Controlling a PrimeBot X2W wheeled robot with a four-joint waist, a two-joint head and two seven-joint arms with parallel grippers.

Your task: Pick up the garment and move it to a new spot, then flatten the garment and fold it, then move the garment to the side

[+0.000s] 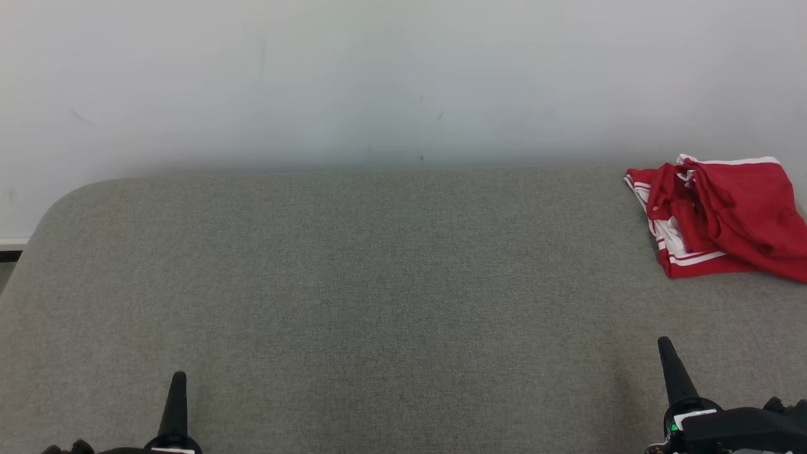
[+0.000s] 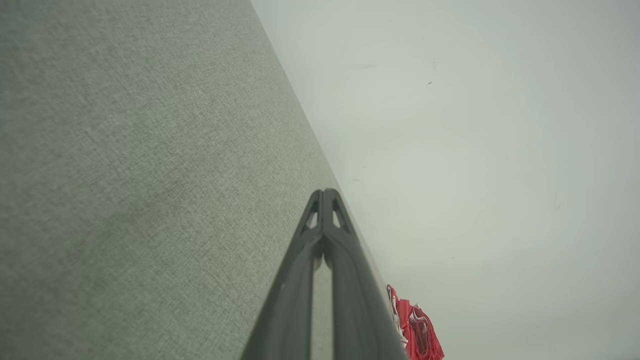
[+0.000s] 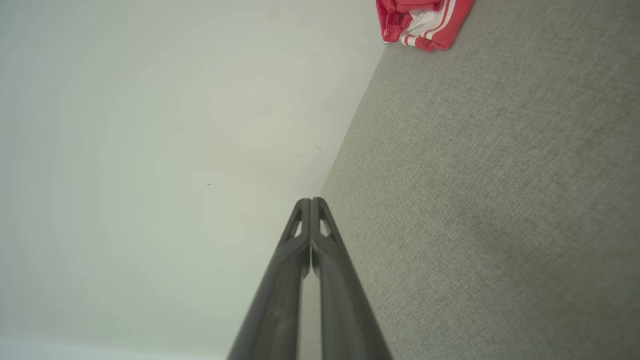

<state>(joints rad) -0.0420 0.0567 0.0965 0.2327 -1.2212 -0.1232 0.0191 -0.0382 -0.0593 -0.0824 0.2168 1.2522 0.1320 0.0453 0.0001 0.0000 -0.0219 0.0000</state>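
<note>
One red-and-white garment [image 1: 725, 214] | crumpled at far right of grey desk [image 1: 378, 284], its right side cut off at view's edge | left gripper [image 1: 178, 377]: jaws pressed together, empty | right gripper [image 1: 664, 344]: same, body partly cropped

— What lies beneath the jaws?
— A grey cloth-covered desk [image 1: 378, 284]. It runs on ahead of both pairs and out to either side, and its far corner beyond the left jaws is rounded.
— And past their tips?
— A pale wall [image 1: 403, 75] with a few faint dark marks, meeting the desk's far edge.
— Anything further out from the left jaws?
— A white skirting strip [image 1: 12, 241] low on the wall, with a dark band [image 1: 9, 255] just under it.
</note>
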